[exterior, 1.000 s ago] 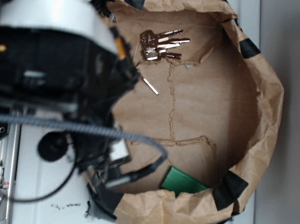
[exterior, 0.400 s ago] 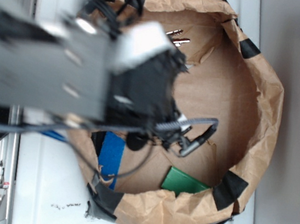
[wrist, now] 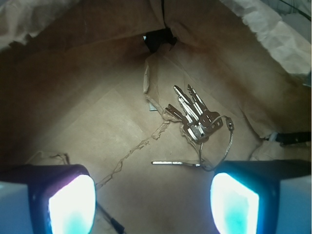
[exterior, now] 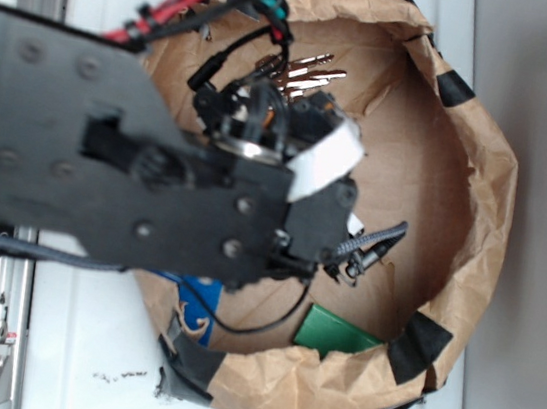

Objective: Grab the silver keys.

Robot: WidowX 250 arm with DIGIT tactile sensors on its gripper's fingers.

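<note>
Here the gripper hangs wide open and empty above the silver keys, which lie untouched on the floor of the paper bag toward the table's far edge. Grasp not yet made; descent and closing remain, by the look of it.

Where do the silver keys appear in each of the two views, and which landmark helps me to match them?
Exterior: the silver keys lie top centre, partly hidden by the arm.
Wrist: the silver keys lie right of centre, ahead of the open gripper.
Shared landmark: the torn seam in the brown paper.
</note>
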